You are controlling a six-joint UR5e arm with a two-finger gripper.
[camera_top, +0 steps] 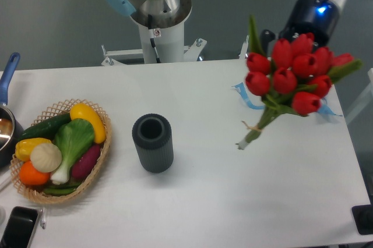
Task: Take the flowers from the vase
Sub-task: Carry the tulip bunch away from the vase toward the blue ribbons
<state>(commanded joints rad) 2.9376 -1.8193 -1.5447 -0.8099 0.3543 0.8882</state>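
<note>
the flowers (291,79) hang in the air over the right part of the white bench (233,201), stems tilted down to the left, well apart from the vase (152,142), which stands upright. the hand (303,38) sits behind the blooms, clamped on the flowers; its fingertips are hidden

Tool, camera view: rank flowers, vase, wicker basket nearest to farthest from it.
1. flowers: at the tool, upper right, held clear of the table.
2. vase: centre-left, standing on the table.
3. wicker basket: far left edge.
</note>
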